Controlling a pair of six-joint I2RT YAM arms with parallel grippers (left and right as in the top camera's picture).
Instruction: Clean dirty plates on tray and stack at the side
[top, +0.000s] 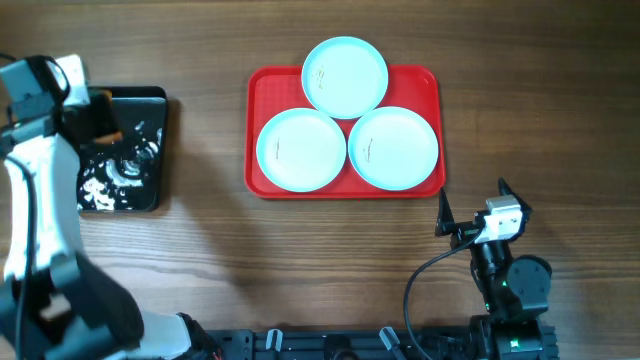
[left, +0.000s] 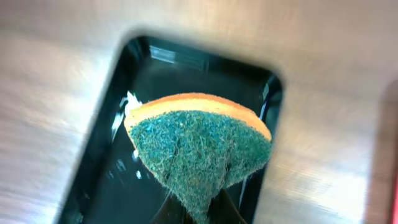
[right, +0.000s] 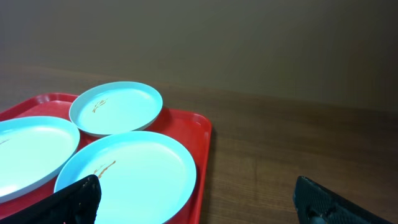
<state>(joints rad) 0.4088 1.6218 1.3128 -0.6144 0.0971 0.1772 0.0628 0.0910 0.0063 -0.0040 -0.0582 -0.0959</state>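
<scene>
Three pale blue plates lie on the red tray (top: 262, 90): one at the back (top: 345, 76), one front left (top: 300, 150), one front right (top: 393, 148). Each bears small dark smudges. My left gripper (top: 100, 118) is at the far left over the black tray (top: 150, 150), shut on a green-and-orange sponge (left: 199, 143) held well above that tray (left: 106, 174). My right gripper (top: 472, 205) is open and empty, in front of the red tray's right corner. In the right wrist view the front right plate (right: 127, 177) and the back plate (right: 116, 107) lie ahead of its fingers (right: 202, 205).
The black tray holds white foam or water specks (top: 105, 185). Bare wooden table lies between the two trays and right of the red tray (right: 202, 134). The right arm's cable (top: 420, 290) loops near the front edge.
</scene>
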